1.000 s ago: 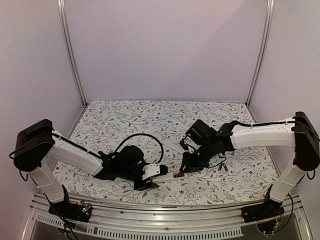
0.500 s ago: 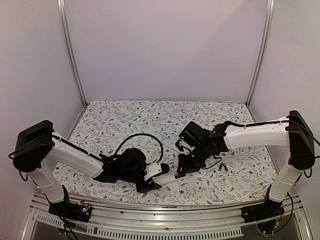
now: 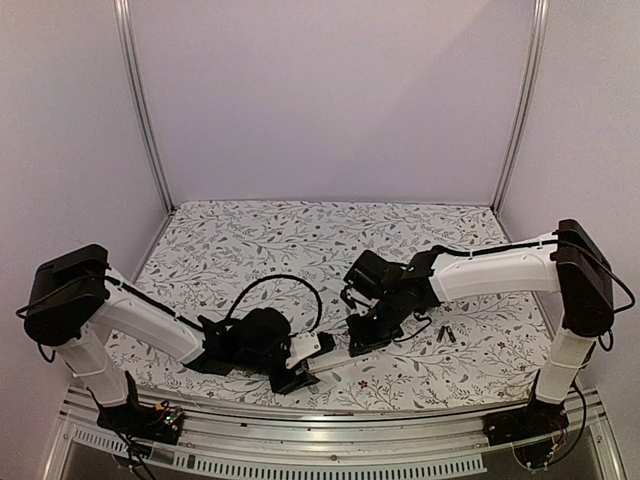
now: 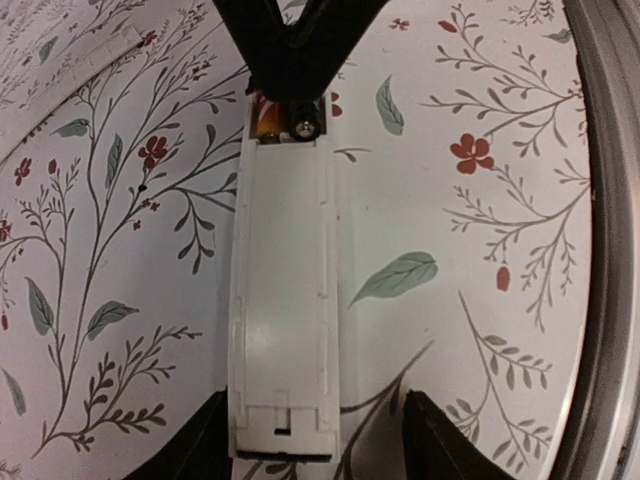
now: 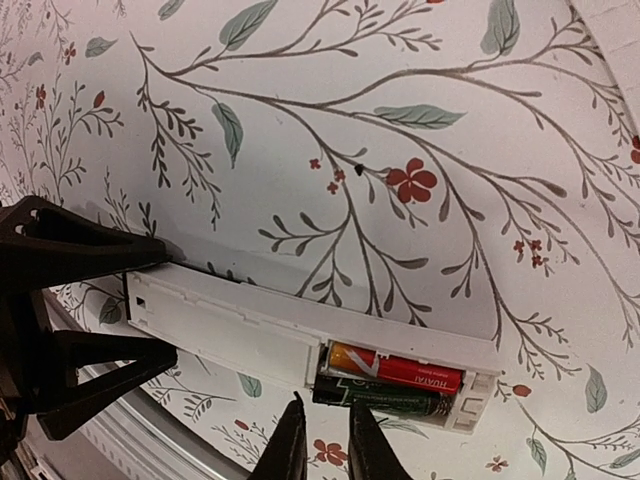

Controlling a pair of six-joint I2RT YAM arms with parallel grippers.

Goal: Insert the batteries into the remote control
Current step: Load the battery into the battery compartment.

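Observation:
The white remote control [image 4: 285,300] lies back up on the flowered cloth, its battery bay open at the far end. In the bay lie two batteries side by side, a red one [image 5: 400,368] and a black one [image 5: 385,398]. My left gripper [image 4: 315,437] is open astride the remote's closed end: the left finger [image 4: 200,445] touches it, the right finger [image 4: 435,435] stands apart. My right gripper [image 5: 325,440] hovers at the bay beside the black battery, its jaws almost together with nothing between them. From above, the remote [image 3: 335,357] lies between both grippers.
Small dark cells [image 3: 446,335] lie on the cloth right of the right gripper. A metal rail [image 4: 610,250] runs along the table's near edge, close to the remote. The left arm's black cable [image 3: 290,285] loops behind it.
The right arm has swung left and down to the remote's open end, its jaws narrowing. The left gripper and the remote barely shifted.

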